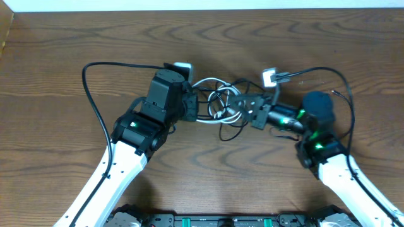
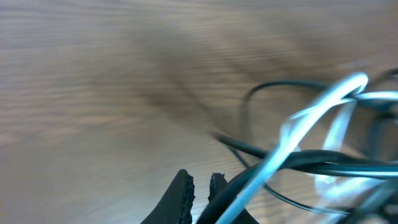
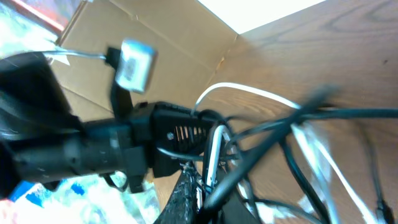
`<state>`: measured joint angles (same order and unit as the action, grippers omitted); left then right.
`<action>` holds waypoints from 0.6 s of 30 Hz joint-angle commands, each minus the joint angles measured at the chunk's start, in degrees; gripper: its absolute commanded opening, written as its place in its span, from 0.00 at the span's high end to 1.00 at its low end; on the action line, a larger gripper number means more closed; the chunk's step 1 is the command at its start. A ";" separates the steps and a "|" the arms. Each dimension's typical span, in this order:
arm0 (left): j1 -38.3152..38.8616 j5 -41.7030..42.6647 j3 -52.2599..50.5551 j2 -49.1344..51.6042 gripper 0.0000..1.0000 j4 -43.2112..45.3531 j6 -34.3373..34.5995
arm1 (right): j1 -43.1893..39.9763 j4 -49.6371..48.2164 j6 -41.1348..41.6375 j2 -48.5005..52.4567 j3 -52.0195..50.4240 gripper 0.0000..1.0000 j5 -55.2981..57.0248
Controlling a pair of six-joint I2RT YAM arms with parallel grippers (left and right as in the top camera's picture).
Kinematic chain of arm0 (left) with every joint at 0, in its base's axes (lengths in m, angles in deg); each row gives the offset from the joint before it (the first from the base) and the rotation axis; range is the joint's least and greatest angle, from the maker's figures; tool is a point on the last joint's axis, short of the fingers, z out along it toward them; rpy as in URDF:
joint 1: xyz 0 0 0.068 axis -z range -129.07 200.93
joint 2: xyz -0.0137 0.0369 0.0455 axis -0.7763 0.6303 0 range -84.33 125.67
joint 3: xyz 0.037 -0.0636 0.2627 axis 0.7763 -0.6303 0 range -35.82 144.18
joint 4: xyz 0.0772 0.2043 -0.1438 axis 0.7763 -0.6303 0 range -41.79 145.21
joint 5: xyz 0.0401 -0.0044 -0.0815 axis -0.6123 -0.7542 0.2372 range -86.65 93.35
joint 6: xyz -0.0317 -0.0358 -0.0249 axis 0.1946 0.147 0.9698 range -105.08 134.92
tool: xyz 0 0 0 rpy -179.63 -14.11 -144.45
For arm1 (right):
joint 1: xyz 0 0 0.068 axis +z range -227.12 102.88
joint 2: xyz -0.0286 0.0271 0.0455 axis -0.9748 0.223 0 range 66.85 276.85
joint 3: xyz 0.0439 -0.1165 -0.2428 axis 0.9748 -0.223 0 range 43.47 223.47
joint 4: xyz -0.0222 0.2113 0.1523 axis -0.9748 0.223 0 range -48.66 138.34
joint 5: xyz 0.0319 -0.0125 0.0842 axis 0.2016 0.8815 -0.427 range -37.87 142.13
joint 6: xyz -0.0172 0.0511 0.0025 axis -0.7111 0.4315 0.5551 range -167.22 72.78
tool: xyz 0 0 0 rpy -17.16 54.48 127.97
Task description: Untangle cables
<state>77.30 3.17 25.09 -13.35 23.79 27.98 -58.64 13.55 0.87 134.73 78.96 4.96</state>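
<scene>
The cables (image 1: 218, 104), thin black cords and one white cord looped into a knot, hang in the air over mid-table between my two grippers. One wrist camera (image 1: 270, 77) sticks up at the right of the knot and the other sits behind my left arm. My left gripper (image 1: 194, 104) is at the knot's left edge. Seen from its wrist, the left gripper (image 2: 200, 186) is nearly shut, most likely on a cord, and the white cord (image 2: 311, 118) crosses outside one finger. My right gripper (image 3: 208, 202) is shut on a white and a black strand (image 3: 214, 155).
Thick black arm cables arc over the table at the left (image 1: 95, 107) and right (image 1: 348, 101). A cardboard box (image 3: 155, 37) stands beyond the table edge in the right wrist view. The left arm's black body (image 3: 74, 149) sits close in front of my right gripper.
</scene>
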 commanded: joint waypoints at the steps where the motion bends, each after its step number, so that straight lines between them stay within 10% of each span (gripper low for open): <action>1: -0.33 -17.94 1.44 -0.22 0.93 -4.15 -1.22 | -5.86 -0.72 1.79 -3.58 0.72 0.99 -2.99; 18: -5.09 -27.85 1.20 -0.22 0.93 -10.34 1.55 | -42.53 -0.52 6.16 -13.57 0.72 0.99 -16.02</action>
<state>74.85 -19.08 25.83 -13.40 14.32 28.64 -94.29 13.18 5.92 121.81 78.96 -10.52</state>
